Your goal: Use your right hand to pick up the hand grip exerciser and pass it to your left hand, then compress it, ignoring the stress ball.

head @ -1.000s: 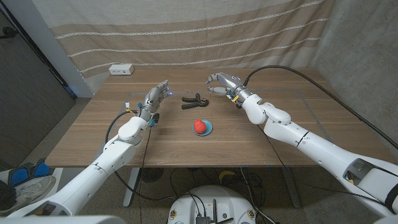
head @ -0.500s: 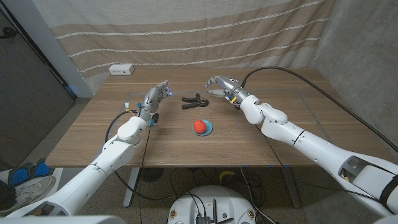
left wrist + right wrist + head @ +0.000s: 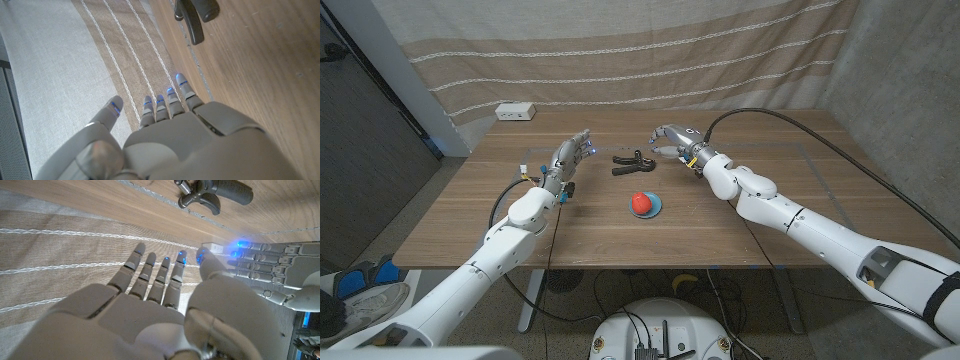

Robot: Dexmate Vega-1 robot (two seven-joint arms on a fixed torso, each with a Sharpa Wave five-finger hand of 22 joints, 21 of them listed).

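A wooden bench [image 3: 470, 215] stands before a striped curtain [image 3: 620, 60]. The black hand grip exerciser [image 3: 632, 161] lies on it between the two robot hands, just beside the right robot hand [image 3: 670, 137], seemingly untouched. Both that robot hand and the left robot hand [image 3: 572, 152] hold nothing, fingers spread.

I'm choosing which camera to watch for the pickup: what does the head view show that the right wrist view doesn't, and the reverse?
Head view alone: the red stress ball on its blue dish, the white box at the table's far edge, and both arms reaching in over the wooden table.

Right wrist view alone: a close look at the hand grip exerciser, its coil spring and black handles, lying beyond the fingertips.

Both: the exerciser lying untouched between the open right hand and the open left hand.
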